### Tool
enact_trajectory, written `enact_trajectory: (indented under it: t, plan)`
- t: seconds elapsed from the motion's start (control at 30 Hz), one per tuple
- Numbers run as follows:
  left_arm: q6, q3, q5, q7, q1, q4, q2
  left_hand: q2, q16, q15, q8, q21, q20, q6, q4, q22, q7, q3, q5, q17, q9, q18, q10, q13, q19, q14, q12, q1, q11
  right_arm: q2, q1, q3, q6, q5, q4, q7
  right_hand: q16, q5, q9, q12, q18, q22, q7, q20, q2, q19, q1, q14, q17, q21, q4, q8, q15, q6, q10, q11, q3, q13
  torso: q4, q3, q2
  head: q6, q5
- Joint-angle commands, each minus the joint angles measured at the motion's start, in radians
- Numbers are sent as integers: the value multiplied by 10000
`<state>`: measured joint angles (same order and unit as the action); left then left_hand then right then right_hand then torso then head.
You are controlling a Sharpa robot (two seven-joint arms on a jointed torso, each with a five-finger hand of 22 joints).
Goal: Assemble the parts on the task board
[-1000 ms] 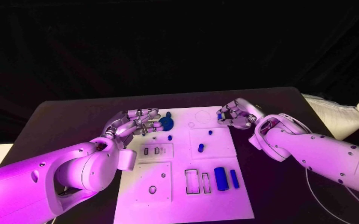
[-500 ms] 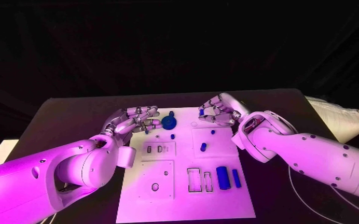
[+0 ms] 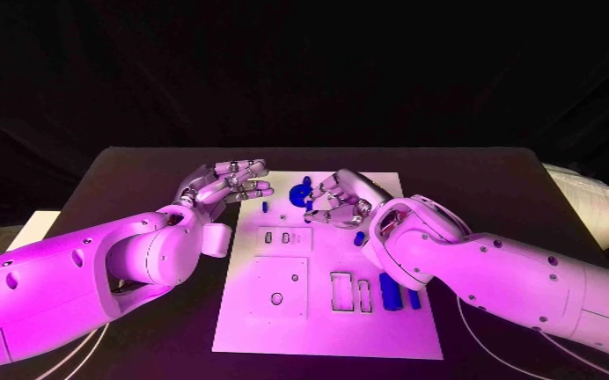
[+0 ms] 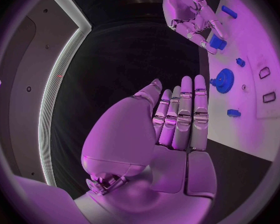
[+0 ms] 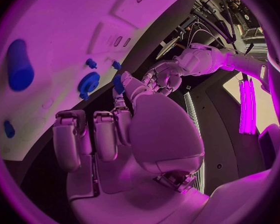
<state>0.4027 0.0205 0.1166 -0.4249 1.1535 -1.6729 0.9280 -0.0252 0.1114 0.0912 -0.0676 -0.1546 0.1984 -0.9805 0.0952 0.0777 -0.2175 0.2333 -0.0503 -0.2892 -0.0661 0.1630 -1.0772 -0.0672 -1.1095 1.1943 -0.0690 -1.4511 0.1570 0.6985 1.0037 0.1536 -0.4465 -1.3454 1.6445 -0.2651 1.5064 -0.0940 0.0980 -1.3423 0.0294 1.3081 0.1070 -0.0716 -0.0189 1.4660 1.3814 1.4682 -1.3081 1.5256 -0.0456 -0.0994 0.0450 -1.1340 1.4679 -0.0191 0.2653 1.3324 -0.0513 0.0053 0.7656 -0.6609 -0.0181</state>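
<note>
Currently the right hand (image 3: 336, 200) is over the far end of the task board (image 3: 324, 310), fingers curled, pinching a small blue part (image 5: 117, 82) at the fingertips. Left hand (image 3: 226, 188) hovers just left of the board's far-left corner over the black tabletop (image 3: 140, 178), fingers straight and close together, holding nothing. Blue gear (image 3: 301, 193) sits on the board's far end between the two hands. Two blue cylinders (image 3: 391, 290) lie at the board's near right.
</note>
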Motion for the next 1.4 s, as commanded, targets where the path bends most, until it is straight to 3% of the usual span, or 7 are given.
enact_trajectory:
  t: [0.03, 0.2, 0.4, 0.5, 0.6, 1.03, 1.4]
  plan:
    - [-279, -6, 105, -265, 8, 0, 7, -85, -38, 52, -1, 61, -9, 26, -16, -16, 61, 68, -46, -12, -1, 155, 20, 2, -43, -36, 5, 17, -19, -166, -25, -96, 549, -950, -18, -876, -48, -59, 61, 58, 5, 1404, -54, 57, 67, 133, 14, 713, -1068, -59, 25, 4, 20, -30, -72, -1, 47, 604, -88, -46, -27, -56, 43]
    - [-252, -6, 108, -267, 8, -14, 27, -85, -38, 52, -1, 61, -9, 26, -16, -16, 61, 68, -46, -12, -1, 155, 20, 2, -43, -36, 5, 17, -19, -437, -48, -236, 644, -1355, -169, -1249, -74, -128, 59, 177, 10, 1384, -48, 50, 15, 119, 7, 702, -1021, -70, 84, 15, 15, -34, -134, -6, 55, 523, -55, -34, -11, -91, 120]
    - [-243, -6, 109, -263, 8, -64, 24, -87, -40, 51, -3, 62, -9, 21, -19, -16, 61, 76, -46, -14, -2, 156, 16, 1, -42, -36, 3, 22, -21, -705, -107, -387, 670, -1606, -416, -1366, -89, -178, 59, 181, 14, 1367, -45, 47, 5, 106, 1, 697, -994, -79, 113, 20, 13, -41, -138, -8, 69, 525, -76, -41, -11, -164, 149]
    - [-243, -6, 109, -255, 8, -74, 12, -87, -40, 51, -3, 62, -9, 21, -19, -16, 61, 76, -46, -14, -2, 156, 16, 1, -42, -36, 3, 22, -21, -785, -129, -470, 652, -1663, -493, -1357, -89, -178, 59, 181, 14, 1367, -45, 47, 5, 106, 1, 697, -994, -79, 113, 20, 13, -41, -138, -8, 69, 525, -91, -38, -18, -123, 112]
    - [-240, -6, 110, -246, 9, -82, 6, -87, -40, 51, -3, 62, -9, 21, -19, -16, 61, 76, -46, -14, -2, 156, 16, 1, -42, -36, 3, 22, -21, -841, -151, -525, 658, -1686, -556, -1350, -87, -202, 59, 162, 14, 1368, -44, 45, -6, 107, -4, 699, -1002, -79, 127, 23, 13, -43, -129, -9, 73, 540, -80, -37, -13, -134, 182]
    - [-184, -7, 110, -176, 9, -95, -47, -79, -45, 47, -7, 65, -11, 9, -24, -14, 54, 113, -47, -24, -3, 158, 10, 2, -46, -28, 2, 40, -20, -992, -278, -640, 865, -1815, -735, -1044, -86, -241, 48, 107, 12, 1374, -18, 35, -96, 113, -133, 704, -1013, -80, 132, 59, -1, -15, -100, -31, 29, 588, -75, -26, -13, -183, 225]
    - [-184, -7, 110, -149, 9, -90, -69, -79, -45, 47, -7, 65, -11, 9, -24, -14, 54, 113, -47, -24, -3, 158, 10, 2, -46, -28, 2, 40, -20, -1037, -396, -652, 1027, -2000, -672, -1000, -90, -243, 43, 108, 12, 1376, -13, 32, -126, 115, -160, 703, -1007, -80, 138, 71, -5, -2, -100, -35, 16, 588, -60, -30, -13, -201, 253]
